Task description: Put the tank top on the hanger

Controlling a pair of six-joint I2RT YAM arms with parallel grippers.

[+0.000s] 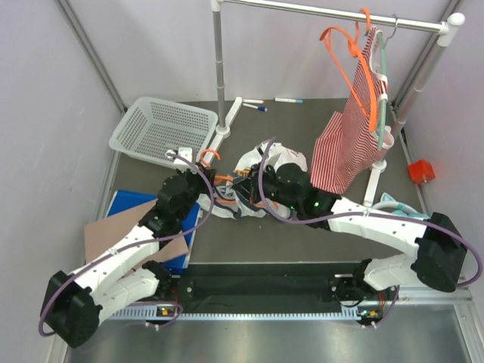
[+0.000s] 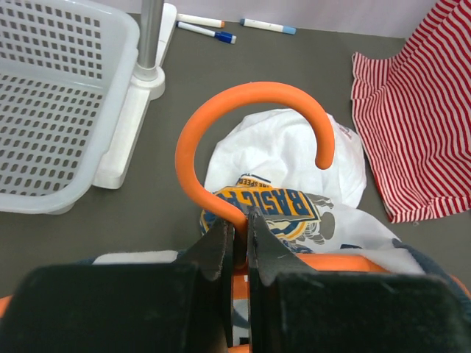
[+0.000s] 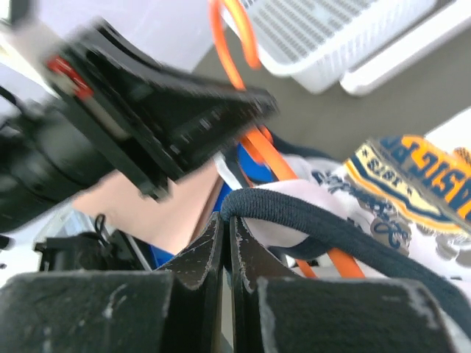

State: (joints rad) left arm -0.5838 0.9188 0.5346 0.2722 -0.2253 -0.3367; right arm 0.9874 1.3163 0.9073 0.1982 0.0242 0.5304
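Observation:
The white tank top [image 1: 283, 157] with navy trim and a blue-and-yellow print [image 2: 274, 209] lies bunched mid-table. The orange hanger [image 2: 221, 121] has its hook curving over the top in the left wrist view. My left gripper [image 2: 238, 228] is shut on the hanger's neck just below the hook; it shows in the top view [image 1: 206, 175] beside the top. My right gripper [image 3: 227, 226] is shut on the tank top's navy trim [image 3: 309, 220], with an orange hanger arm [image 3: 283, 165] running just behind it. The two grippers are close together over the garment [image 1: 261, 181].
A white basket [image 1: 162, 130] stands at the back left. A rail stand [image 1: 219, 83] carries a red-and-white striped top [image 1: 349, 144], a second orange hanger [image 1: 349, 53] and a pale green hanger [image 1: 383, 91]. Markers [image 1: 265, 103] lie at the back. A blue mat [image 1: 136, 208] and cardboard [image 1: 106, 234] lie left.

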